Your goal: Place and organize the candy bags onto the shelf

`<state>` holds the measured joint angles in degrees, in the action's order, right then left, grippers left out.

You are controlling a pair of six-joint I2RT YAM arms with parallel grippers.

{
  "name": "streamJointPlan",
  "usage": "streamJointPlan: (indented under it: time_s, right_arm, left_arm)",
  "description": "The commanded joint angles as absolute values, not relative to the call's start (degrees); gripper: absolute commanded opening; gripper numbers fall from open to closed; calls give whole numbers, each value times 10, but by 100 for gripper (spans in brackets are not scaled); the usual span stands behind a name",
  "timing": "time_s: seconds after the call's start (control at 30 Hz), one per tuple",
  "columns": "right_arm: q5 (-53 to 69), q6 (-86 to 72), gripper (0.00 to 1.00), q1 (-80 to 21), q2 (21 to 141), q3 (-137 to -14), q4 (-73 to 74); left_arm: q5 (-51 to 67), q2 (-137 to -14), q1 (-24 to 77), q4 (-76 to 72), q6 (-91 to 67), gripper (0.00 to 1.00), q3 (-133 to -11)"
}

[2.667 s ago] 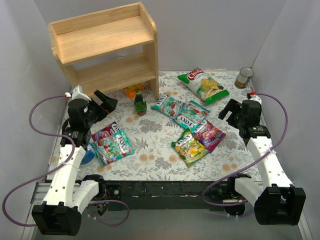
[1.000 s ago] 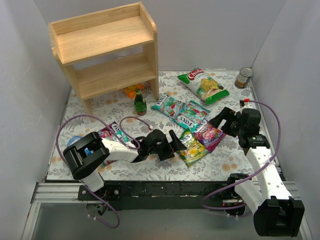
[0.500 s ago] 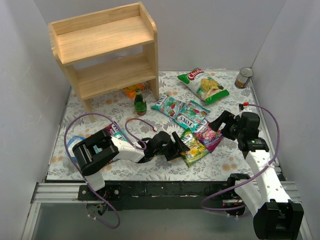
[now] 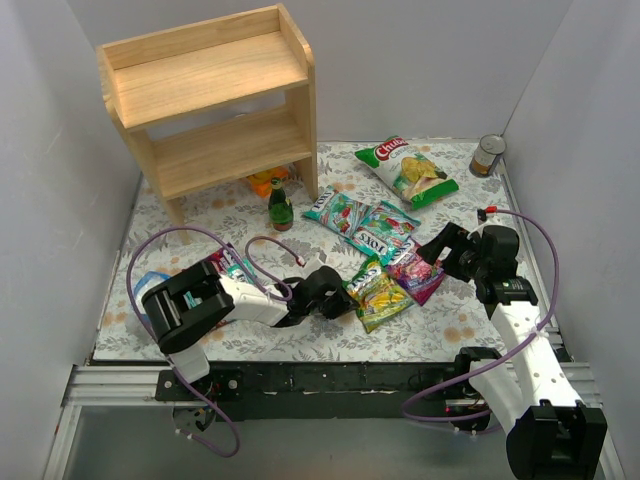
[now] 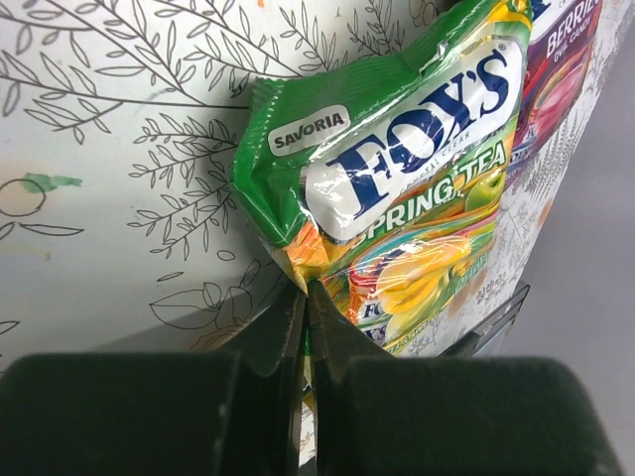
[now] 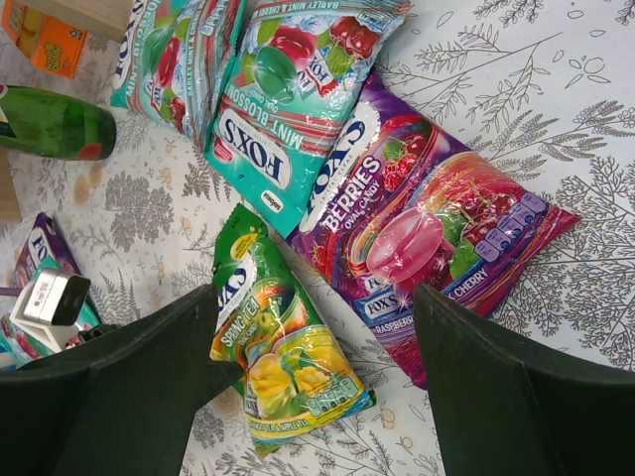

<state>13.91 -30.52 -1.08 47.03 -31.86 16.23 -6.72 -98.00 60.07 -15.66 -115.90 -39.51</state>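
Shelf [image 4: 210, 95] far left on bench [image 4: 300, 250]. Bottle [image 4: 280, 207] just before its right panel. Chip bag [image 4: 407, 170] right of shelf; can [image 4: 488, 155] in far right corner. Four candy bags [image 4: 375, 230] cluster mid-bench; two further bags [image 4: 228, 266] lie near left.

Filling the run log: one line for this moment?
left gripper: shut on Spring Tea bag | right gripper: open near Berries bag | shelf: no bags

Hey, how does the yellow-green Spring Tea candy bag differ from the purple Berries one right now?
The Spring Tea bag is yellow-green; the Berries bag is purple. The left gripper is shut on the Spring Tea bag's edge, puckering it, while the Berries bag lies flat and ungripped below the open right gripper. Both are Fox's pouches on the floral table, neither on the shelf.
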Motion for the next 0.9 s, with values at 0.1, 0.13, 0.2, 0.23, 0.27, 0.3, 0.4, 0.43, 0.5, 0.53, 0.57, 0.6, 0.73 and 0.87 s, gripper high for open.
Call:
streamJointPlan:
  time_s: [0.1, 0.13, 0.2, 0.23, 0.27, 0.3, 0.4, 0.43, 0.5, 0.53, 0.57, 0.6, 0.73, 0.87]
  right_arm:
    - [142, -308, 86, -9, 461, -320, 150]
    - [141, -308, 86, -9, 461, -322, 150]
    - [138, -307, 86, -8, 461, -326, 152]
    - [138, -306, 86, -9, 459, -327, 153]
    - [137, -307, 86, -10, 459, -327, 153]
    - [138, -307, 86, -9, 460, -328, 152]
    - [137, -308, 86, -10, 462, -329, 149]
    - [138, -308, 86, -9, 464, -329, 149]
    - [138, -308, 86, -10, 467, -329, 147]
    - [139, -308, 86, -9, 468, -330, 147]
    - [138, -308, 86, -9, 468, -330, 145]
    - [139, -308, 86, -9, 468, -330, 145]
    - [140, -312, 86, -9, 468, -330, 140]
    - [142, -313, 86, -10, 473, -332, 139]
  left_arm:
    - [-112, -935, 599, -54, -1177, 0, -422]
    - [-111, -921, 599, -54, -1139, 0, -427]
    - [-109, -906, 599, -45, -1100, 0, -452]
    - [-110, -890, 599, -26, -1054, 0, -463]
    - [-118, -882, 599, -9, -1035, 0, -481]
    - [-120, -871, 599, -4, -1015, 0, -494]
    - [-132, -832, 599, 54, -940, 0, -542]
    - [-135, -822, 599, 75, -924, 0, -567]
    - [-134, -798, 598, 95, -870, 0, -593]
    - [-137, -791, 598, 115, -854, 0, -617]
    - [-139, -784, 597, 124, -839, 0, -631]
    - [-137, -774, 596, 133, -805, 0, -644]
    - [-134, -762, 592, 177, -734, 0, -713]
    - [-123, -764, 567, 202, -686, 0, -777]
